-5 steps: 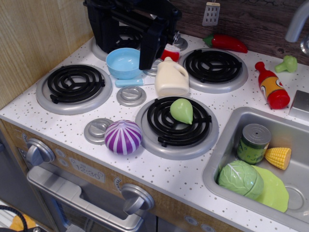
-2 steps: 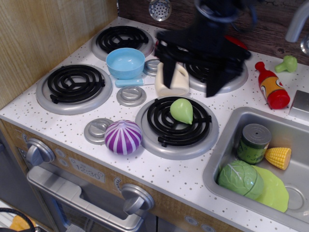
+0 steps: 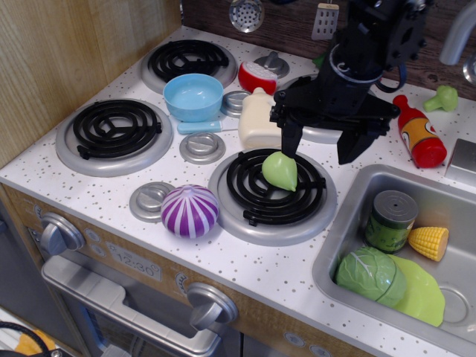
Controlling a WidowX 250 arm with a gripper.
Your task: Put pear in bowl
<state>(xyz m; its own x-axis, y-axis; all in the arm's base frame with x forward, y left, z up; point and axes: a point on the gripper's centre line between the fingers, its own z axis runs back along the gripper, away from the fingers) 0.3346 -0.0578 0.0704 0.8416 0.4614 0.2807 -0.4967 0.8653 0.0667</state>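
Note:
The light-green pear (image 3: 280,170) lies on the front right burner (image 3: 272,195), its tip pointing toward the front. The light-blue bowl (image 3: 193,97) stands empty between the two left burners. My black gripper (image 3: 318,149) hangs open above the back of the front right burner. Its left finger (image 3: 289,141) is just over the pear's back edge and its right finger (image 3: 348,146) is well to the right of the pear. It holds nothing.
A cream jug (image 3: 257,121) stands right behind the pear, partly hidden by the arm. A purple onion (image 3: 190,211) lies at the front left. A ketchup bottle (image 3: 418,134) lies at the right. The sink (image 3: 348,232) holds a can (image 3: 391,220), corn, cabbage (image 3: 370,276) and a green plate.
The gripper has swung from the back left, above the bowl, across to the right and down over the front right burner by the pear. The pear and bowl have not moved.

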